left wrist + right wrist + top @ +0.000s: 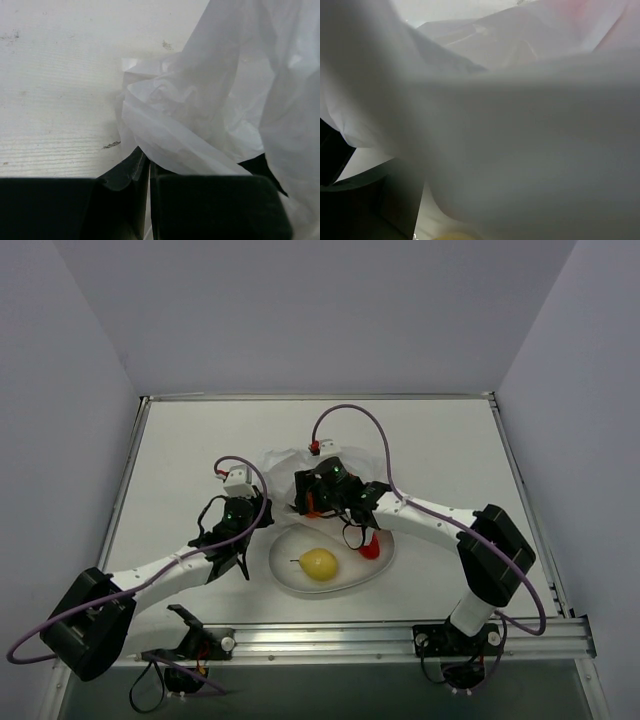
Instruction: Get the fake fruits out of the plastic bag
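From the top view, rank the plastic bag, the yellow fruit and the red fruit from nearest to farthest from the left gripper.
1. plastic bag: right at the left gripper, just behind the plate.
2. yellow fruit: in the middle of the white plate, to the gripper's near right.
3. red fruit: at the plate's right side, farthest.

A white worktop (180, 450), faintly grained and flecked with a few small dark scuffs, sits in a boxed bay. Plain pale grey-lilac walls (320, 310) rise on three sides. A metal rail (330, 638) runs along its near edge. The light is soft and even, with faint shadows.
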`<action>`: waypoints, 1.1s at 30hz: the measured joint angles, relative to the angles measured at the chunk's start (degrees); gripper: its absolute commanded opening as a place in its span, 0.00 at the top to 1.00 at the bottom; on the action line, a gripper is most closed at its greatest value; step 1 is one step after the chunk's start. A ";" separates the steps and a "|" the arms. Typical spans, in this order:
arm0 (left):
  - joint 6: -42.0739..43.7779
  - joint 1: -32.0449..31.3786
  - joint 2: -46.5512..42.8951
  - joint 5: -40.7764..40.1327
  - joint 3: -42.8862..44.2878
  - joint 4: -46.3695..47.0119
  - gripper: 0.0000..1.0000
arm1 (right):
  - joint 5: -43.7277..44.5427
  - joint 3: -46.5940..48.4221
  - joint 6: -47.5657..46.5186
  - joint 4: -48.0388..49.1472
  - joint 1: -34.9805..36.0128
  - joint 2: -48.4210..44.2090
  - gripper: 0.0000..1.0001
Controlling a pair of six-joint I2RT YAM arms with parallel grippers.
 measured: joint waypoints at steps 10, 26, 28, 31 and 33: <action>0.00 0.00 0.31 0.39 0.00 0.79 0.98 | -5.14 -2.40 -2.19 -3.30 -0.28 -5.16 0.18; -0.04 0.00 0.42 0.98 0.00 1.42 0.98 | -8.09 -5.62 -3.56 -4.98 -0.68 -8.39 0.09; -0.04 0.00 0.68 1.33 0.00 1.64 0.98 | -7.58 -5.62 -3.61 -6.38 -0.55 -8.39 0.06; -0.04 0.00 0.98 1.70 0.00 1.68 0.98 | -6.58 -5.68 -3.78 -8.52 -0.17 -8.39 0.04; -0.04 0.00 0.98 1.90 0.00 1.75 0.98 | -5.51 -6.08 -3.74 -9.20 0.04 -8.39 0.05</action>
